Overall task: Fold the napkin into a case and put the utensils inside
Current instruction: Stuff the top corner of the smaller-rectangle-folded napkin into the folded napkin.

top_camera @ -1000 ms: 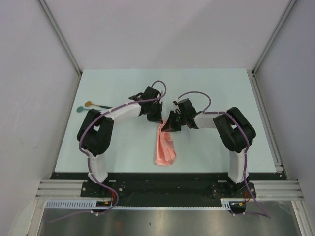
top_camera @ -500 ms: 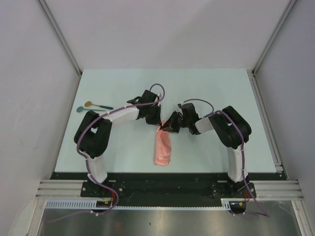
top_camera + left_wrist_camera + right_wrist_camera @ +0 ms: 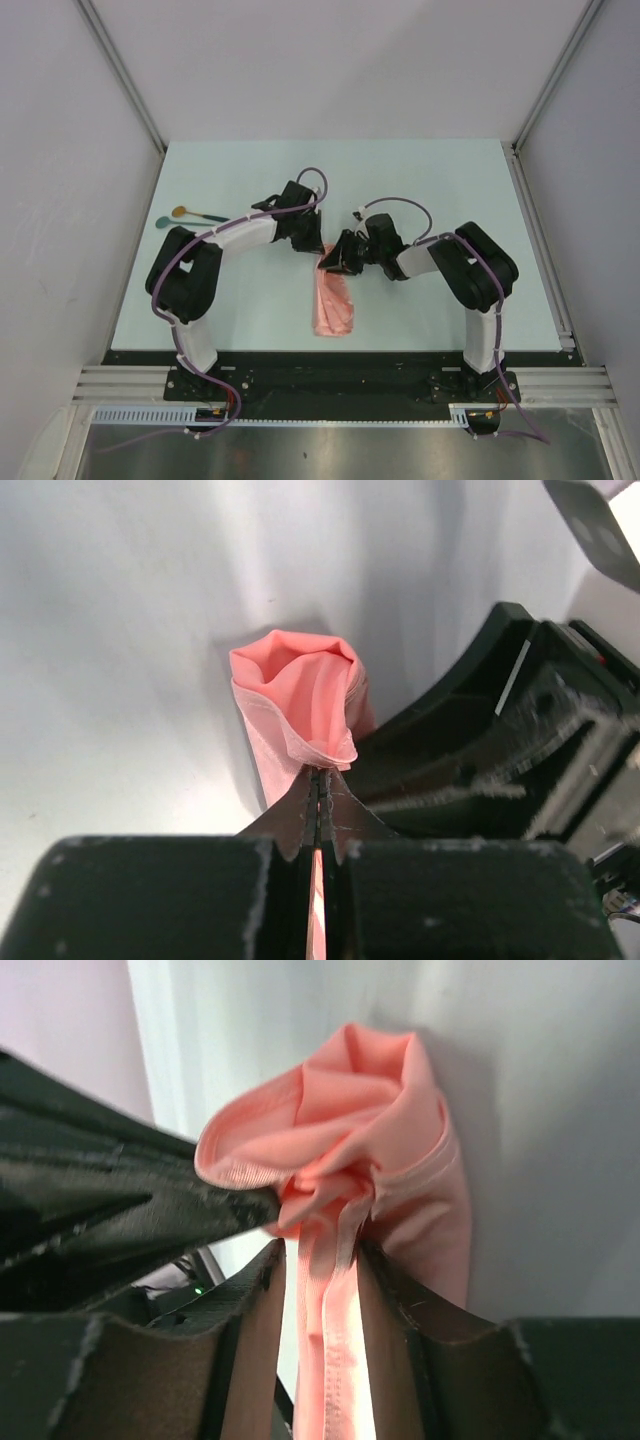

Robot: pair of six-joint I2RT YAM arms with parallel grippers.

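Observation:
The salmon-pink napkin (image 3: 333, 305) lies as a narrow folded strip on the table, its far end lifted between the two grippers. My left gripper (image 3: 318, 252) is shut on a thin edge of the napkin (image 3: 300, 695). My right gripper (image 3: 334, 262) is opening on a bunched fold of the napkin (image 3: 350, 1160); cloth fills the gap between its fingers (image 3: 250, 1330). The two grippers almost touch. Two spoons (image 3: 190, 215) with dark teal handles lie at the far left of the table, one with a golden-brown bowl, one teal-green.
The pale table (image 3: 250, 300) is bounded by white walls left, right and behind. A metal rail (image 3: 535, 220) runs along the right edge. The arm bases stand on a black bar (image 3: 340, 380) at the near edge.
The napkin is still a narrow strip laid down. Both grippers have stayed nearly in place, still at the far end.

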